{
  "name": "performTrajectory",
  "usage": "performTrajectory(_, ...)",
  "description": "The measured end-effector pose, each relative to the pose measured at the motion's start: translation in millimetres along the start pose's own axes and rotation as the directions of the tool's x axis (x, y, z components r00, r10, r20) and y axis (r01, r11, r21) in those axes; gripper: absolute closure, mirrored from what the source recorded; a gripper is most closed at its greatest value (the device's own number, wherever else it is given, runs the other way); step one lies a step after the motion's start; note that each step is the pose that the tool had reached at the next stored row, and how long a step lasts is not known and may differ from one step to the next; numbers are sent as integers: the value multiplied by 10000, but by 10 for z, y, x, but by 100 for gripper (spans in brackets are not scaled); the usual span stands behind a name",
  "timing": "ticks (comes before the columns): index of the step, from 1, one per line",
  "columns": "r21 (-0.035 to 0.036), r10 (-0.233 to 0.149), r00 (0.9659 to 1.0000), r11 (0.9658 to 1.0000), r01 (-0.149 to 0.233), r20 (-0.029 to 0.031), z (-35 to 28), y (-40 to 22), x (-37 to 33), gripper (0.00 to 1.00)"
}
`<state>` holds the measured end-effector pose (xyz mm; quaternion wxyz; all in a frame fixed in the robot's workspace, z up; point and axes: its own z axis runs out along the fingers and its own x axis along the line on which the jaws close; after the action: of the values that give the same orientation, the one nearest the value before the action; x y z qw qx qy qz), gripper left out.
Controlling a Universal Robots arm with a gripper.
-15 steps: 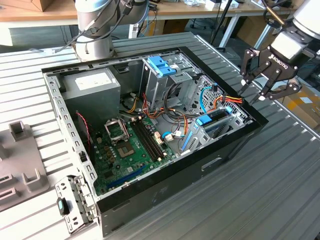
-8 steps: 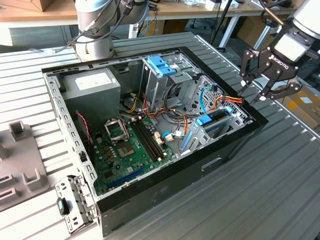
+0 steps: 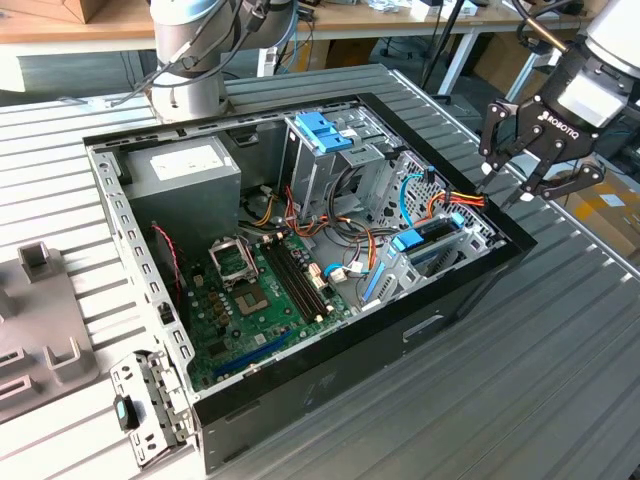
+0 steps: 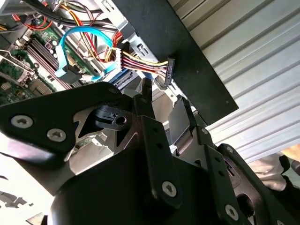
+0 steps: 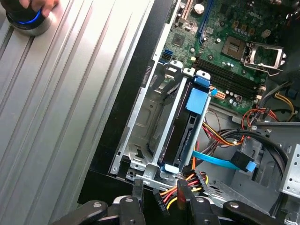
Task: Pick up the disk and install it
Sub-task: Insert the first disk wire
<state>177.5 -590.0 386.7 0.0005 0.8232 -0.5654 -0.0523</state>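
The disk stands on edge in the metal drive bay at the case's corner on the exterior view's right. Blue carrier rails frame it. In the first wrist view the disk shows its dark side, with a blue tab at one end. My gripper hangs above the case wall just past that bay, open and holding nothing. The black fingertips hover over the bay's end, by a red and yellow cable plug. The second wrist view has the gripper over that plug.
The open black computer case lies on a ribbed metal table. Inside are a grey power-supply box, a light-blue latch on a cage, a green board and a blue flat cable. A hand rests on a round button.
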Motion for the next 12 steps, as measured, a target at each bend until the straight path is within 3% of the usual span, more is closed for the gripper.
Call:
performTrajectory(8, -49, -558, 9984, 9984, 558, -33, 0, 0, 0, 58)
performTrajectory(12, -82, -922, 9957, 9957, 921, -52, 0, 0, 0, 58)
